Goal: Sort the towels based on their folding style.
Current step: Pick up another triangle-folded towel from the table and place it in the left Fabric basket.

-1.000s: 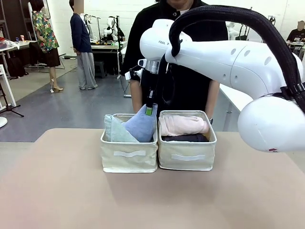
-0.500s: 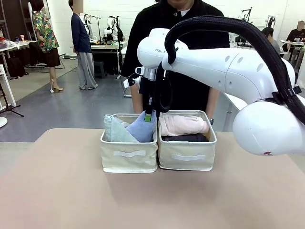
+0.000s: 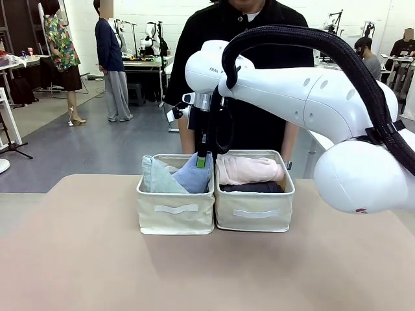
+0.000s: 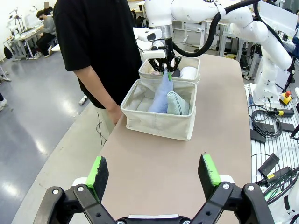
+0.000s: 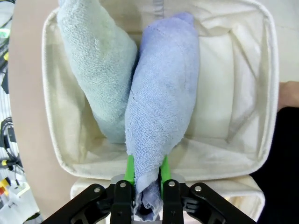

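Two cream baskets sat side by side at the far middle of the table (image 3: 78, 259), touching, with a person in black (image 3: 240, 65) standing just behind them. My right arm reached across from the right, and its gripper (image 5: 145, 173) pointed down into the left basket (image 3: 175, 210). Its green pads pressed both sides of the light blue cone towel's (image 5: 161, 107) narrow end, so I was grasping that towel, which lay in the basket leaning against the pale teal cone towel (image 5: 100, 70). The right basket (image 3: 254, 210) held the pink roll (image 3: 249, 170) on top of the dark grey roll (image 3: 253, 188). My left gripper (image 4: 155, 171) hung with jaws spread wide, released, over the bare table.
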Controlling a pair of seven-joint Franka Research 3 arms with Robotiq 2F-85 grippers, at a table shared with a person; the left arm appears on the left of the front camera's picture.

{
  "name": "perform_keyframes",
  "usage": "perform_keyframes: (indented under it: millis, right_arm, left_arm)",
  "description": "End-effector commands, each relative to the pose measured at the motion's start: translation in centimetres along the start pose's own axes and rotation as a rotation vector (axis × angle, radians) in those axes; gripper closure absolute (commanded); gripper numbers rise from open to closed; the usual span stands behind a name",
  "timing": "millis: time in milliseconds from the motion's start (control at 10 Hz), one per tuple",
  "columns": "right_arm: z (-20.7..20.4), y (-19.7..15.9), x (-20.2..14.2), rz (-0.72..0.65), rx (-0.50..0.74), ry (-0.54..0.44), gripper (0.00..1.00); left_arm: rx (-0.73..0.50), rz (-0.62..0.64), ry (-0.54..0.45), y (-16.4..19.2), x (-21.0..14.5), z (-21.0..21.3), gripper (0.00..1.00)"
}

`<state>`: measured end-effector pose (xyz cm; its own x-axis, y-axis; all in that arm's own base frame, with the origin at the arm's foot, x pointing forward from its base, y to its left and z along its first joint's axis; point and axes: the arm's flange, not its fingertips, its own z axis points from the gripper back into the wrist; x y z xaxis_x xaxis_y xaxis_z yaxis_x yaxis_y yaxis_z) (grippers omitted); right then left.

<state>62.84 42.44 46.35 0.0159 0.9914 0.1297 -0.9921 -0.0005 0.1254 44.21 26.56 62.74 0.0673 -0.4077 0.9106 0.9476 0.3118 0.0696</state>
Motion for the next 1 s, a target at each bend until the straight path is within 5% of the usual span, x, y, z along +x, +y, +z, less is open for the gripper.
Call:
perform_keyframes:
  millis: [0, 400, 600, 900]
  right_arm:
    - [1.9, -1.7, 1.6, 0.025, -0.002, 0.000, 0.47]
    - [2.0, -1.6, 1.5, 0.036, 0.005, -0.006, 0.09]
    - [2.0, -1.6, 1.4, 0.040, 0.005, -0.007, 0.00]
    - [3.3, -0.3, 0.7, 0.042, -0.034, -0.003, 0.00]
  left_arm:
    - [0.000, 0.014, -0.001, -0.1, 0.2, 0.2, 0.00]
    - [0.000, 0.014, -0.001, -0.1, 0.2, 0.2, 0.00]
    - [0.000, 0.014, -0.001, -0.1, 0.2, 0.2, 0.00]
    - [0.000, 0.014, -0.001, -0.1, 0.2, 0.2, 0.00]
